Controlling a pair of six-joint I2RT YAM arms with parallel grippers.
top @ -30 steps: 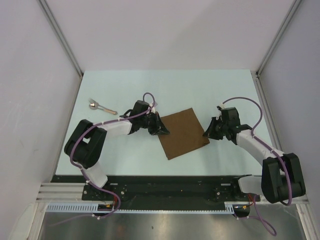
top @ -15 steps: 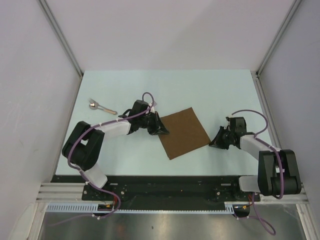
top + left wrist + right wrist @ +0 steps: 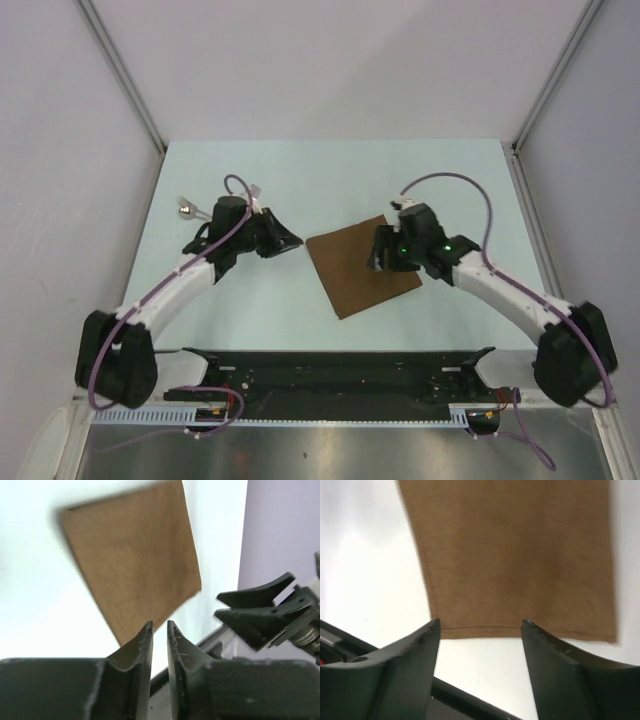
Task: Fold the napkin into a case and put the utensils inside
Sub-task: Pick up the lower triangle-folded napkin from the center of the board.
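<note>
The dark-brown napkin (image 3: 345, 275) lies flat on the table as a tilted square, also seen in the left wrist view (image 3: 132, 565) and the right wrist view (image 3: 515, 555). My left gripper (image 3: 292, 243) hovers just left of its left corner, its jaws (image 3: 160, 626) a narrow gap apart with nothing between them. Over the napkin's right part my right gripper (image 3: 378, 258) stands open and empty (image 3: 481, 625), its fingertips near the napkin's edge. The utensils (image 3: 187, 209) lie at the far left, partly hidden behind the left arm.
The pale table (image 3: 450, 180) is walled by a white enclosure with metal posts at the back corners. A black rail (image 3: 330, 362) runs along the near edge. My right gripper (image 3: 265, 610) shows at the right of the left wrist view.
The left gripper has come off the napkin's left corner, drawn back to the left and parted slightly. The right arm has swung in over the napkin's right side and opened.
</note>
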